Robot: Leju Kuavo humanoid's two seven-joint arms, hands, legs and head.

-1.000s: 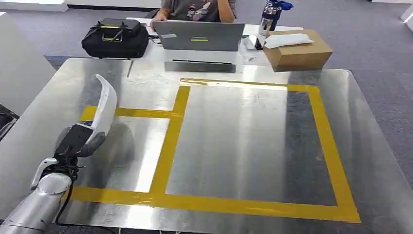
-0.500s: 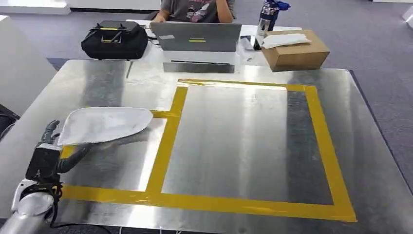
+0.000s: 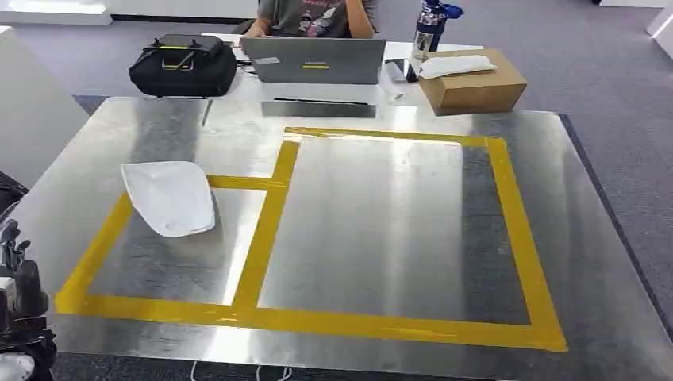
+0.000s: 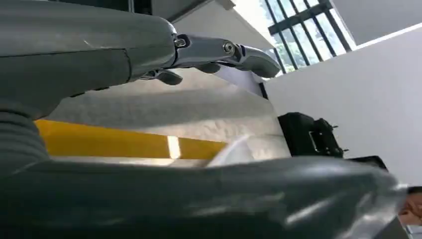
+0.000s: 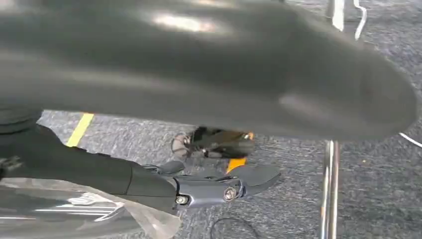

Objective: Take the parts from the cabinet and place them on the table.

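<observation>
A white curved part (image 3: 170, 197) lies flat on the metal table (image 3: 373, 230), across the far left corner of the small yellow-taped box at the left, partly outside it. My left hand (image 3: 17, 274) is low at the table's near left corner, apart from the part and holding nothing. In the left wrist view its fingers (image 4: 224, 52) stretch out straight over the tabletop, with the part's pale edge (image 4: 233, 148) beyond them. In the right wrist view my right hand (image 5: 199, 186) hangs over the carpet, thumb and fingers apart with only floor between them. Some crinkled clear plastic (image 5: 144, 219) shows behind the fingers.
A large yellow-taped square (image 3: 508, 230) marks the table's middle and right. Beyond the far edge stand a black bag (image 3: 182, 65), a laptop (image 3: 313, 59), a cardboard box (image 3: 472, 81) and a bottle (image 3: 427, 28), with a person (image 3: 313, 14) seated there. A white cabinet side (image 3: 32, 119) is at left.
My left hand has laid the white part down across the small taped box's far left corner, partly outside it, let go and drawn back to the table's near left corner. The camera has shifted slightly.
</observation>
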